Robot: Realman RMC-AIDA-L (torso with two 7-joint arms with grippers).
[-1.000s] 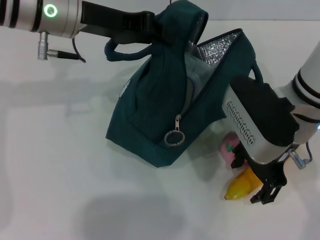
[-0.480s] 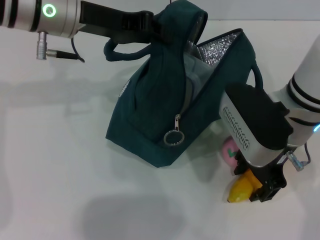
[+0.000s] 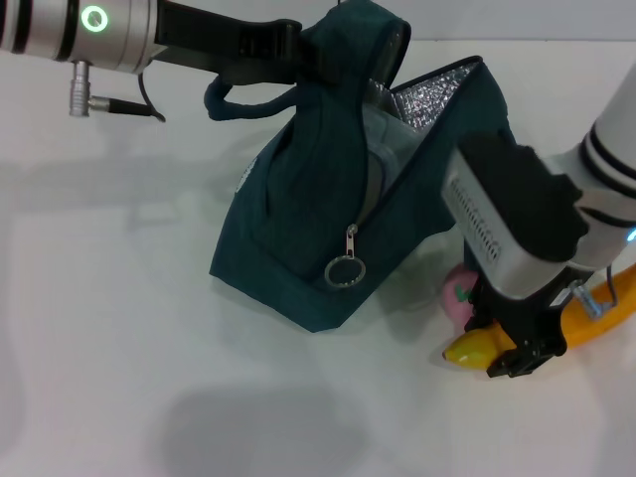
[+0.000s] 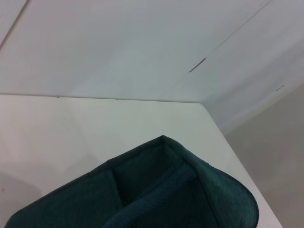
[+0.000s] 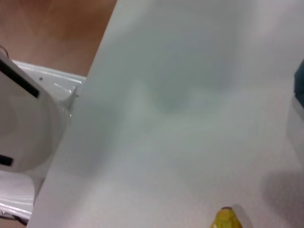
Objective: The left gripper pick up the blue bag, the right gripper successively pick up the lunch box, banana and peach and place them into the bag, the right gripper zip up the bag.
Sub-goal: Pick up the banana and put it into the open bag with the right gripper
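Banana (image 3: 556, 328) lay near table's (image 3: 119, 328) right edge, long axis slanting toward that edge, straddled mid-length by my closing right gripper (image 3: 519, 350). Blue bag (image 3: 328, 219) sat open just left of it (peach (image 3: 458, 294) between). Left gripper (image 3: 283, 45) clamped bag's top. No readable writing seen.

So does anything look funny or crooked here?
The blue bag is lopsided: the left gripper pulls its top flap up, so it leans with the foil lining showing. The banana sits crosswise between the right gripper's closing fingers. Nothing is spilled or broken.
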